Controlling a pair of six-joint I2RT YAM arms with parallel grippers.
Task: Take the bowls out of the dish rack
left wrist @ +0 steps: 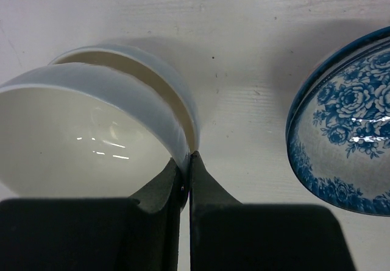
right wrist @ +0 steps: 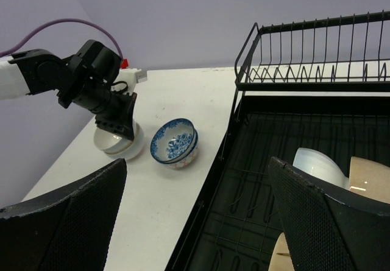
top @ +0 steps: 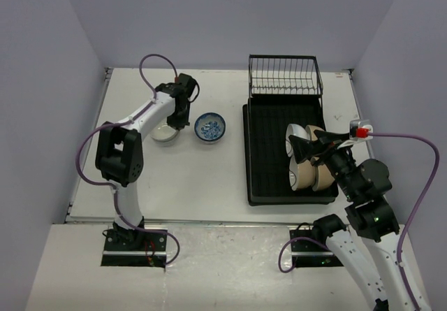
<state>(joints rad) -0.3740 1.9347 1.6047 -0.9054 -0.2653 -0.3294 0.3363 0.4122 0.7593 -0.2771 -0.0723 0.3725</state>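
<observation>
Left gripper (left wrist: 186, 161) is clamped on the rim of a white bowl (left wrist: 91, 131), nested in a second bowl (left wrist: 152, 70) on the table (left wrist: 244, 15). Blue bowl (left wrist: 347, 137) sits near, at its 3 o'clock. Rack (top: 258, 157) lies farther toward 3 o'clock, with tan bowls (top: 311, 177) and a pale bowl (top: 294, 133) at its 4 o'clock. Right gripper (right wrist: 196, 161) hangs over them, fingers wide apart.
</observation>
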